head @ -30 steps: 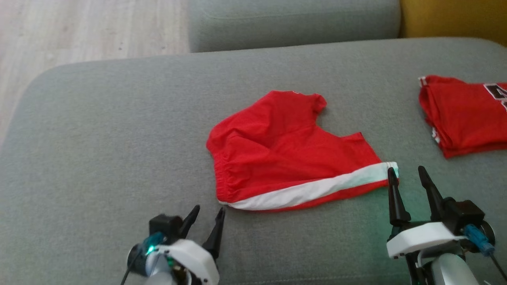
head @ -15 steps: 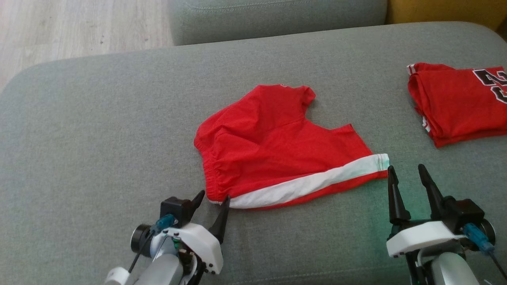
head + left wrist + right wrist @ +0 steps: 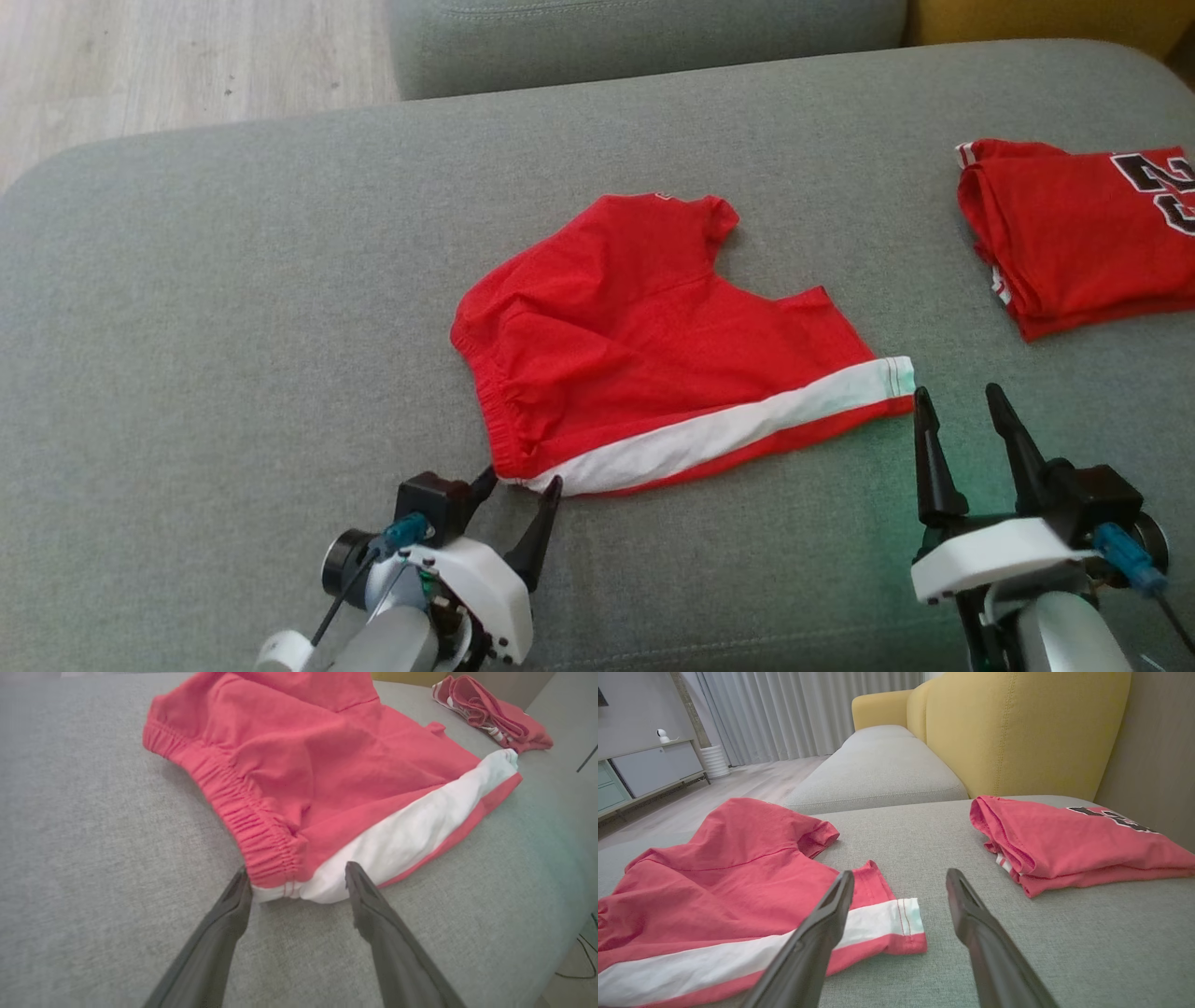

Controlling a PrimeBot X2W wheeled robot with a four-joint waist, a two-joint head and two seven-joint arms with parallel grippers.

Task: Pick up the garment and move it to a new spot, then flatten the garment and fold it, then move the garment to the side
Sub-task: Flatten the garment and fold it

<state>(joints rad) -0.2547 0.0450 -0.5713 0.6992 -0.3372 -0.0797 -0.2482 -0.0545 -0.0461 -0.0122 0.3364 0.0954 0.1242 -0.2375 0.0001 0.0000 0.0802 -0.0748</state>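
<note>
Shorts (image 3: 653, 355), red with a white side stripe, lie loosely spread at the middle of the grey sofa cushion (image 3: 233, 327). The left pincer (image 3: 523, 478) sits released at their near left corner, its fingers straddling the elastic waistband end, seemingly to nip that corner. The right pincer (image 3: 957, 392), also released and holding nothing, stands just near the stripe's right hem, likely for the matching corner. A folded red jersey (image 3: 1074, 243) lies well apart, far right.
</note>
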